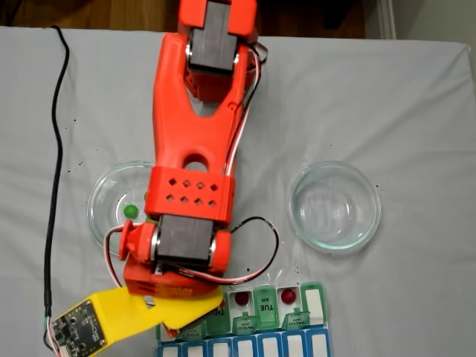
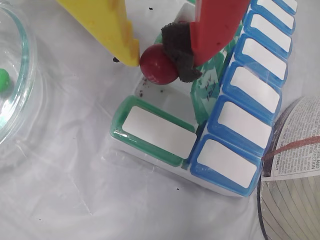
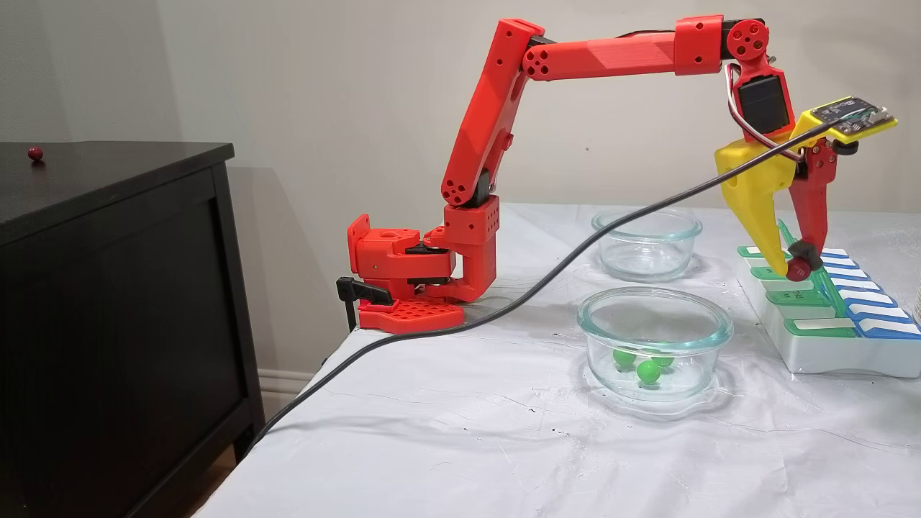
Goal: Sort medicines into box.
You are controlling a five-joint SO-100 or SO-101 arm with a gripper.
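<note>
My gripper [image 2: 157, 57] is shut on a dark red medicine ball [image 2: 159, 65], pinched between the yellow finger [image 2: 120, 35] and the red finger's black foam pad [image 2: 181, 50]. It hangs just over an open white compartment of the box [image 2: 155, 132]. From the side, the gripper [image 3: 793, 267] holds the ball [image 3: 796, 272] over the box [image 3: 820, 352]. Two more red balls [image 1: 242, 298] [image 1: 288, 297] lie in open compartments of the box [image 1: 316, 305]. Green balls [image 3: 647, 370] sit in the near glass dish [image 3: 655, 309].
An empty glass dish [image 1: 335, 206] stands right of the arm in the top-down fixed view. A black cable [image 3: 504, 306] crosses the white cloth. A printed paper-wrapped cylinder [image 2: 295, 170] stands beside the box. One red ball [image 3: 34, 152] lies on the black cabinet [image 3: 108, 216].
</note>
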